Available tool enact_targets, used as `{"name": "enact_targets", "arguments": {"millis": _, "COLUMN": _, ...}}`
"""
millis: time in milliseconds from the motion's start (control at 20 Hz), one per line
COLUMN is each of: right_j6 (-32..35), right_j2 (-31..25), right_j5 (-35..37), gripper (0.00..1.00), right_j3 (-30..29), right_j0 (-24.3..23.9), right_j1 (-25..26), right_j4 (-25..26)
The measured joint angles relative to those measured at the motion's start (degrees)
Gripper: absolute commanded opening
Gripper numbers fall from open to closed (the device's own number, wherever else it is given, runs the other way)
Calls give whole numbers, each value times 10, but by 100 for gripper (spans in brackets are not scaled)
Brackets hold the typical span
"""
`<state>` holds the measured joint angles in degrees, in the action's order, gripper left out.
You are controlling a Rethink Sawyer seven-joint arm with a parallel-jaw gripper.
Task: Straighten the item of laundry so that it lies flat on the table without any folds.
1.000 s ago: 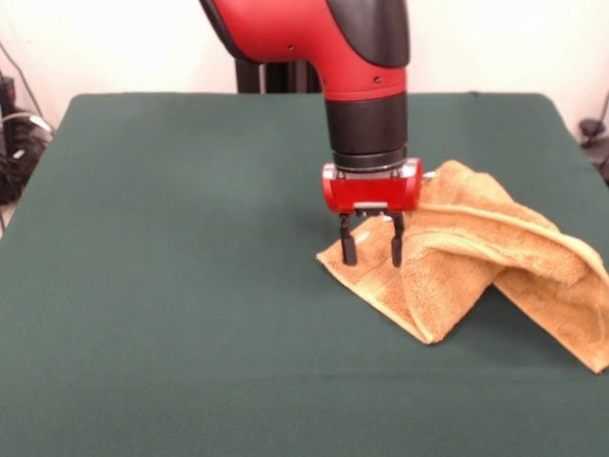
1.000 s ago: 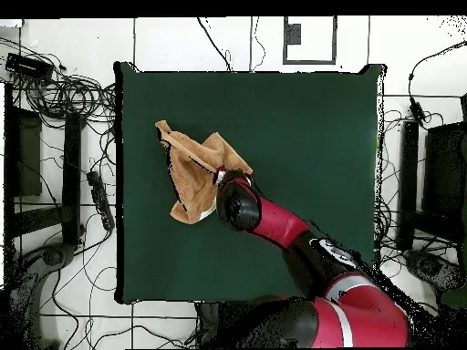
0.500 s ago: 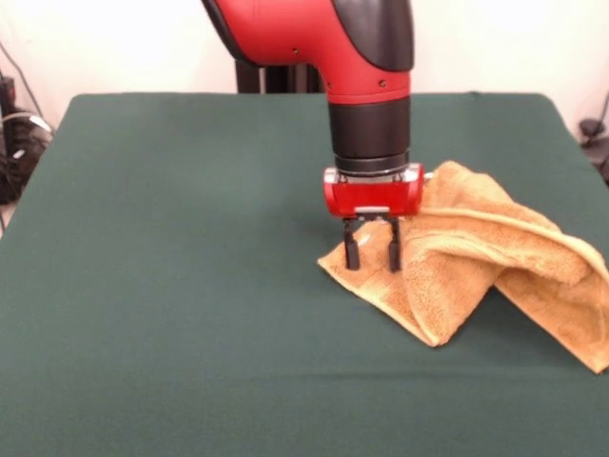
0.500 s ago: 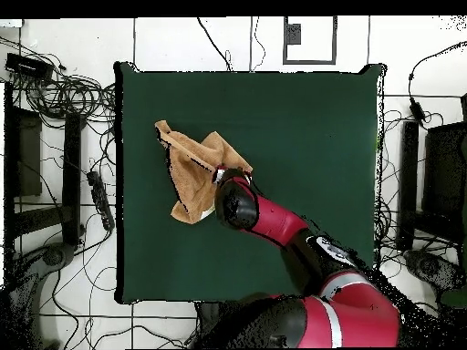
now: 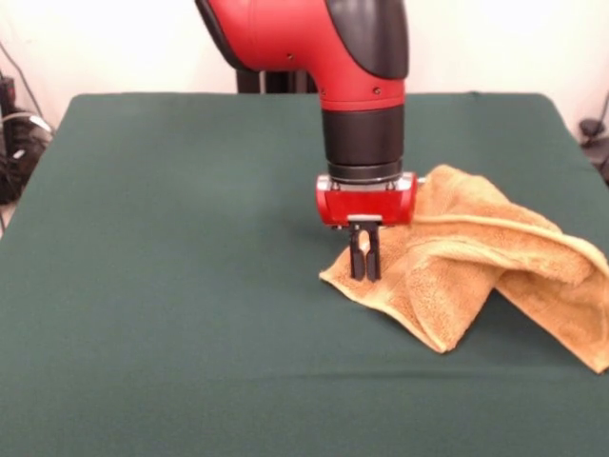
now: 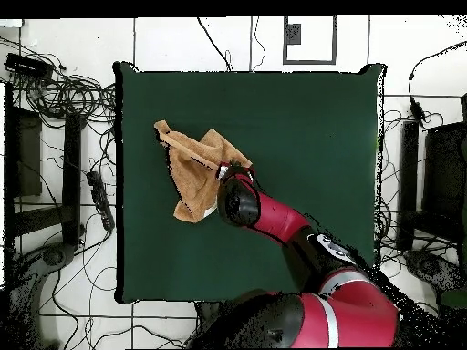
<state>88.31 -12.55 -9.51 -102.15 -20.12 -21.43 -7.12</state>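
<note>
Two views of one scene. The front camera sits low and close, facing across the green table (image 5: 162, 286); the arm (image 5: 357, 105) enters from the frame's top. The overhead camera looks straight down from farther off, showing the whole table (image 6: 310, 137), surrounding floor, and arm (image 6: 274, 223) entering from bottom.

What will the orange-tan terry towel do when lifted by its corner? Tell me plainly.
The orange-tan terry towel will probably hang limp, since it already lies in soft humps and folds. It likely drags rather than slides on the dark green cloth table. The hand looks shut on one thin corner, so the pinch may slip.
</note>
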Motion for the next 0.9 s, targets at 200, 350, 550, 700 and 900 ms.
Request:
{"name": "enact_targets", "arguments": {"millis": 200, "right_j6": 0, "right_j2": 0, "right_j5": 0, "gripper": 0, "right_j3": 5, "right_j0": 0, "right_j1": 1, "right_j4": 10}}
{"name": "enact_targets", "arguments": {"millis": 350, "right_j6": 0, "right_j2": 0, "right_j5": 0, "gripper": 0, "right_j3": 12, "right_j0": 0, "right_j1": 2, "right_j4": 16}}
{"name": "enact_targets", "arguments": {"millis": 550, "right_j6": 0, "right_j2": 4, "right_j5": 15, "gripper": 0, "right_j3": 29, "right_j0": 1, "right_j1": 2, "right_j4": 17}}
{"name": "enact_targets", "arguments": {"millis": 700, "right_j6": 0, "right_j2": 11, "right_j5": 48, "gripper": 0, "right_j3": 45, "right_j0": 2, "right_j1": -4, "right_j4": 17}}
{"name": "enact_targets", "arguments": {"millis": 900, "right_j6": 0, "right_j2": 25, "right_j5": 122, "gripper": 0, "right_j3": 73, "right_j0": 3, "right_j1": -20, "right_j4": 23}}
